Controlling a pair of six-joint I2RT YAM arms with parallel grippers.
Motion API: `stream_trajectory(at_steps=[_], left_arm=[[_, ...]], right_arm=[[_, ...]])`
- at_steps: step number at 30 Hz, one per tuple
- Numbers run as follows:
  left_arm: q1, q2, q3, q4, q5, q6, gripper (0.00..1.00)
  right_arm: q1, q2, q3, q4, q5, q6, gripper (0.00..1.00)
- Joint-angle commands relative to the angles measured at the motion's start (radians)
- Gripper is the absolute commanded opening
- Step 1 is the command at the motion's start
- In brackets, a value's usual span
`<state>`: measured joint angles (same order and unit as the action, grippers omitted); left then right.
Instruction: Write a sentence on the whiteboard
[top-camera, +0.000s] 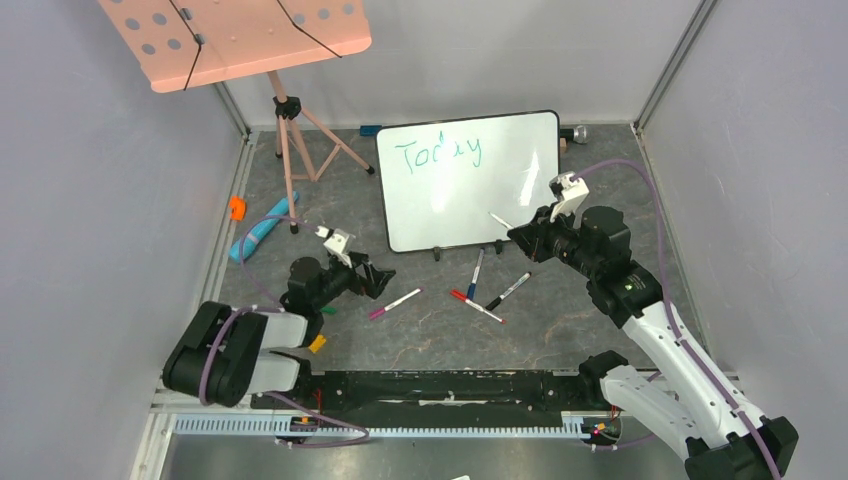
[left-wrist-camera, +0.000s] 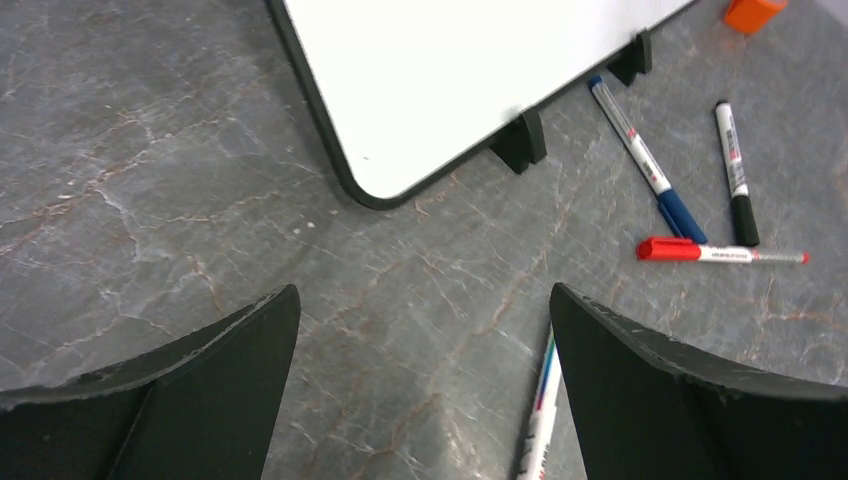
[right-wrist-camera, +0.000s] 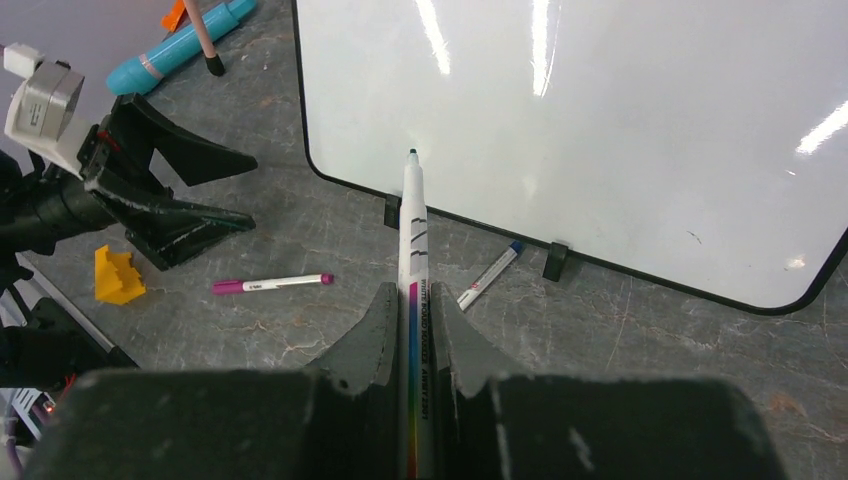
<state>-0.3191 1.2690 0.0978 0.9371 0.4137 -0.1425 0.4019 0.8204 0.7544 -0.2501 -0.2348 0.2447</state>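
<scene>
The whiteboard lies at the middle back of the table, with the teal word "Today" on its upper left. It also shows in the right wrist view and the left wrist view. My right gripper is shut on a white marker; its green tip points to the back left, above the board's lower right part. My left gripper is open and empty, low over the table left of the board's near left corner.
Loose markers lie in front of the board: blue, black, red, magenta. A pink music stand on a tripod stands back left, with a blue tube and an orange piece beside it.
</scene>
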Motion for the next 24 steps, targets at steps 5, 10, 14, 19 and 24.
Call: stream_trajectory(at_steps=[5, 10, 14, 19, 24], left_arm=[[0.231, 0.269, 0.096, 0.340, 0.327, -0.286, 1.00], [0.318, 0.533, 0.194, 0.620, 0.512, -0.547, 1.00], [0.318, 0.532, 0.199, 0.620, 0.507, -0.532, 1.00], [0.318, 0.454, 0.113, 0.620, 0.279, -0.450, 1.00], [0.318, 0.481, 0.163, 0.620, 0.352, -0.427, 1.00]], right_arm=[[-0.003, 0.008, 0.022, 0.019, -0.008, -0.024, 0.00], [-0.003, 0.015, 0.028, 0.021, -0.009, -0.020, 0.00], [-0.003, 0.018, 0.029, 0.027, -0.007, -0.013, 0.00], [-0.003, 0.026, 0.040, 0.031, -0.006, -0.014, 0.00], [-0.003, 0.044, 0.073, 0.021, 0.006, -0.037, 0.00]])
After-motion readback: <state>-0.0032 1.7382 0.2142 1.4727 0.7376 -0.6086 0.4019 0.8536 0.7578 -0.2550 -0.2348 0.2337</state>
